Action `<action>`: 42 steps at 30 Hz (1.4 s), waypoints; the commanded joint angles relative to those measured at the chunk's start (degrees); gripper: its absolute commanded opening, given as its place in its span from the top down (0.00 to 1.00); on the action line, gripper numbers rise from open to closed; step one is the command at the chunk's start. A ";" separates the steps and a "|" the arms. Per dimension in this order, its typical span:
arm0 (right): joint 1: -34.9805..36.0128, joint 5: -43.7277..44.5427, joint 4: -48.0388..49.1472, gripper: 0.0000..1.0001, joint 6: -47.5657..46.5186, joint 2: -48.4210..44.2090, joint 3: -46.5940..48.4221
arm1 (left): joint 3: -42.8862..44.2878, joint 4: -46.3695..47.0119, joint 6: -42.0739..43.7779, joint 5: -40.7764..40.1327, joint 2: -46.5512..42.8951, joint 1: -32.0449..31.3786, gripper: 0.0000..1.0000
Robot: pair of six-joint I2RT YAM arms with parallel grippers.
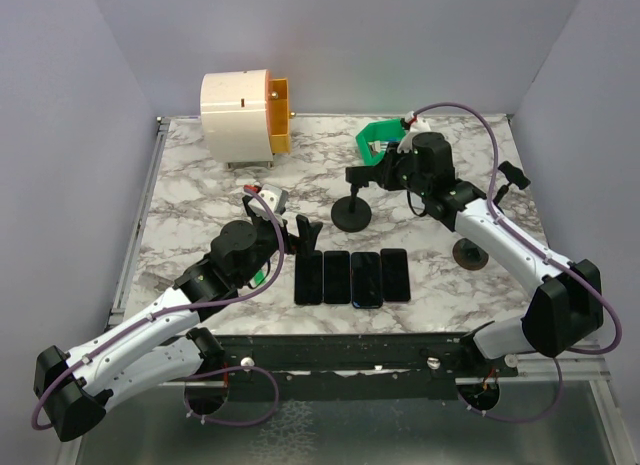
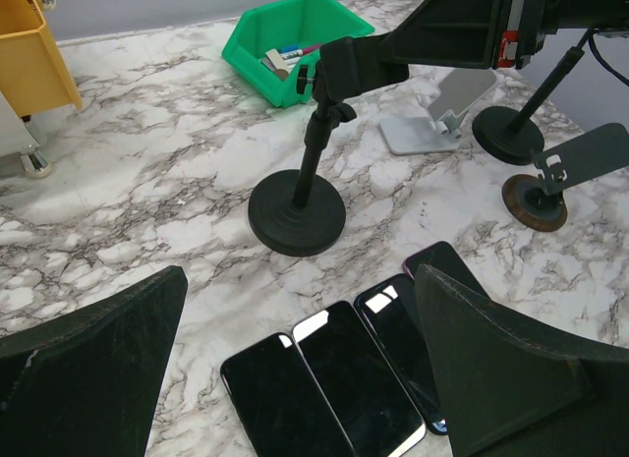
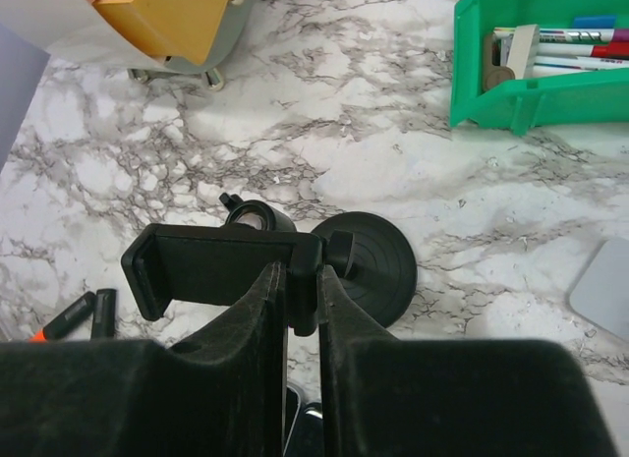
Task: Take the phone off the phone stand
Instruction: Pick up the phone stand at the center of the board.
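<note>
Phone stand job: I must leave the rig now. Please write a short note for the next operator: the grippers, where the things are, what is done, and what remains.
Left gripper: open and empty, beside the far left end of the row of four phones lying flat on the table.
Right gripper: fingers pinched narrow on the stand's head, near its joint. The dark piece between them is the empty clamp, not a phone.
Stand: upright at mid-table, base flat.
Done: the right gripper is at the head.
Left: no phone is left to pull out. Let go of the stand.
</note>
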 commanded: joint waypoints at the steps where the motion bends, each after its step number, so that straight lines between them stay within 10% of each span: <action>1: 0.35 3.85 -1.04 0.91 -0.98 -0.71 0.92 | 0.94 0.53 0.14 1.20 -0.53 0.28 0.01; 42: -3.84 21.55 3.25 1.00 -4.70 2.24 8.80 | 0.94 0.46 0.16 1.16 -0.33 0.33 0.01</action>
